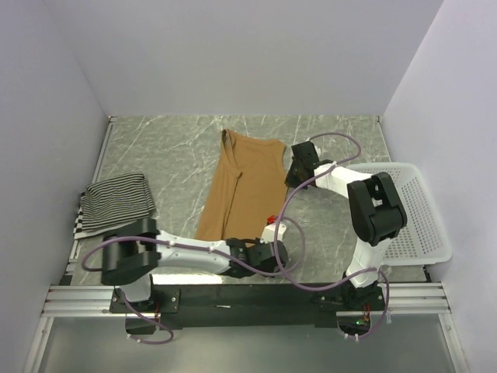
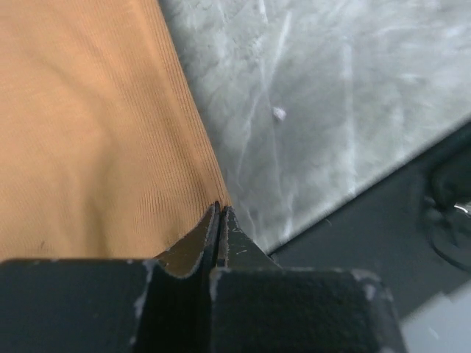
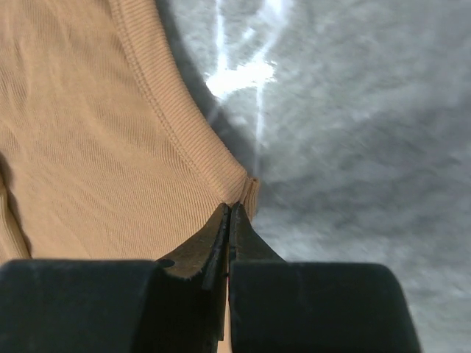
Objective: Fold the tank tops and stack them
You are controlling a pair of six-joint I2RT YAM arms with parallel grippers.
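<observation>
The tan-brown tank top (image 1: 242, 186) lies lengthwise in the middle of the table, one long side folded over. My left gripper (image 1: 270, 233) is shut on its near right hem corner (image 2: 210, 195). My right gripper (image 1: 293, 167) is shut on its right armhole edge (image 3: 235, 180). The black-and-white striped tank top (image 1: 116, 200) lies folded at the left edge of the table, on top of another folded piece (image 1: 78, 224) whose pattern I cannot make out. The thin-striped top is not clearly in view.
A white plastic mesh basket (image 1: 423, 225) stands at the right edge of the table, close to the right arm. Grey walls close in the table on three sides. The black base rail (image 1: 248, 295) runs along the near edge.
</observation>
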